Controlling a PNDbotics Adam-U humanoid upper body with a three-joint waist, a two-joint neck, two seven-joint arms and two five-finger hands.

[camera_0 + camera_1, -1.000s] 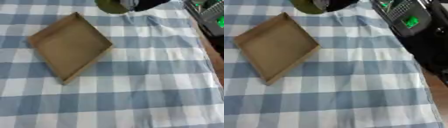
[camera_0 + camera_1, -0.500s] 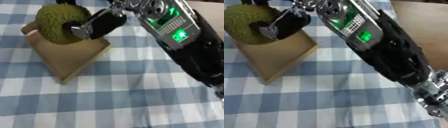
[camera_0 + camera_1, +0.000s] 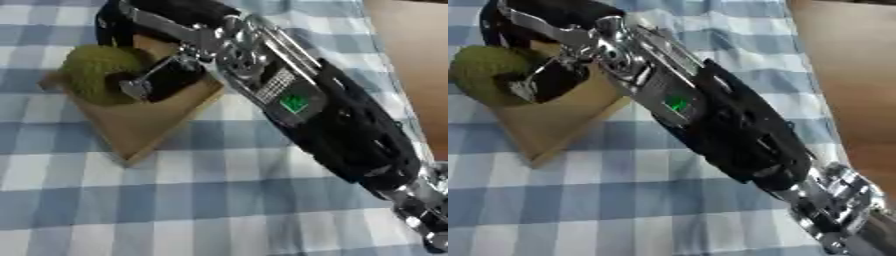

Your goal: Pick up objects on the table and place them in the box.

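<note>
A green, bumpy round fruit-like object sits over the flat brown cardboard box at the upper left. My right hand is curled around its right side, with the long black and silver arm stretching from the lower right corner up to it. Whether the object rests on the box floor or hangs just above it I cannot tell. The left hand shows in neither view.
A blue and white checked cloth covers the table. Bare brown table edge runs along the right side. My arm lies diagonally across the middle of the cloth.
One second ago the box lay bare and the hand held the green object at the top edge. It has since carried the object down over the box, and the camera view has stayed the same.
</note>
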